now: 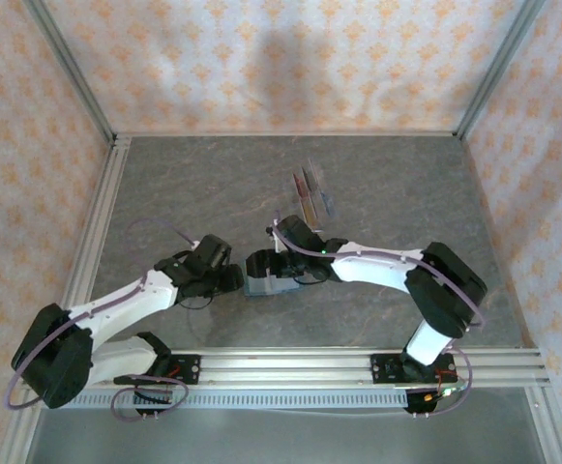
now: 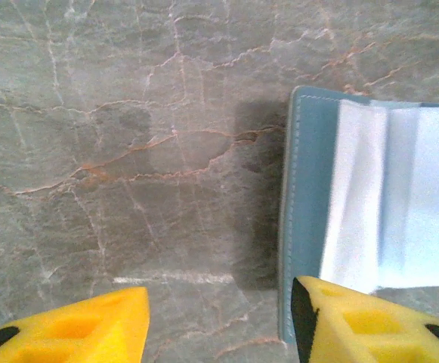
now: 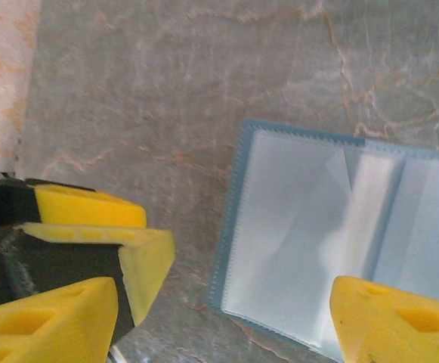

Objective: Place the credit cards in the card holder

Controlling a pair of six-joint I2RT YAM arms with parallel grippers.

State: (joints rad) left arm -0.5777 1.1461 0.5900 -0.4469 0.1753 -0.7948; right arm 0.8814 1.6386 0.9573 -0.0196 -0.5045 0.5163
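— Where is everything on the table?
— The card holder lies open near the middle, its pale inside up, between the two arms. The credit cards are well apart from it, farther back.
— And the grippers?
— The left gripper is spread wide, with one finger over the holder's edge. The right gripper is spread wide too and holds nothing.
— What can go wrong?
— I think the holder may fold shut, or slide on the smooth stone, if a finger pushes it.
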